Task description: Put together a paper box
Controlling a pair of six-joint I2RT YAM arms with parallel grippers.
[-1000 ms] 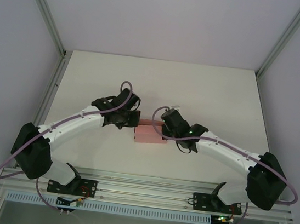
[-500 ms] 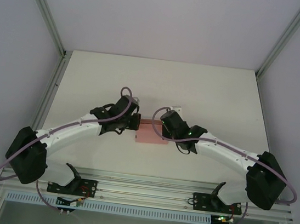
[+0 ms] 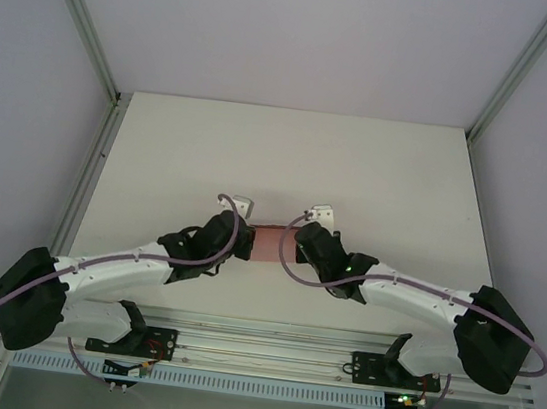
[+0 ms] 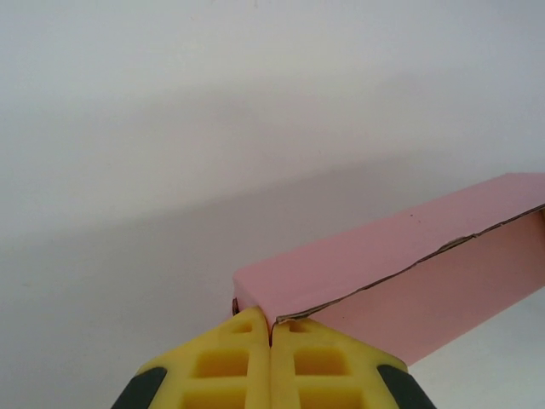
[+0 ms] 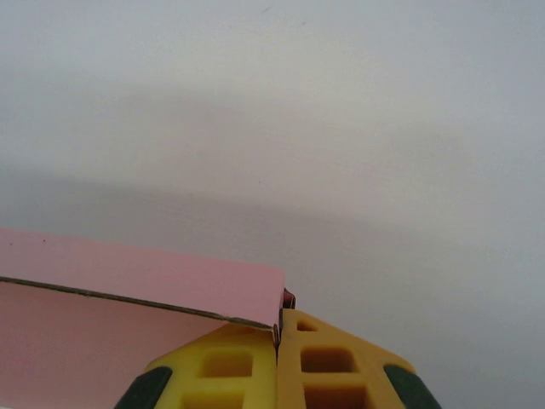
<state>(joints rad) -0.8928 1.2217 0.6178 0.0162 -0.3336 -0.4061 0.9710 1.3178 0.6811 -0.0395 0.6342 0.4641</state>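
Left gripper (image 4: 271, 331): the yellow fingers (image 4: 223, 368) are pressed together tip to tip. One corner of the paper box (image 4: 400, 256) is pinched at the seam between the tips, right on the card's raw edge. From these fingers the box is run out ahead and to the right. One long pink face is turned up and a second face is angled below the edge line.

Right gripper (image 5: 278, 331): the fingers are likewise closed flush, with the box's card edge caught at the tip seam. From these fingers the box is extended left and out of frame.

Top view: the box is seen as a short pink strip spanned between the two sets of fingertips. The left gripper is clamped at its left end and the right gripper at its right end. Whether the box is lifted or touching the table (image 3: 359, 165) cannot be told.

Beyond the fingertips the white table is seen, with the grey back wall (image 3: 306, 37) past it.
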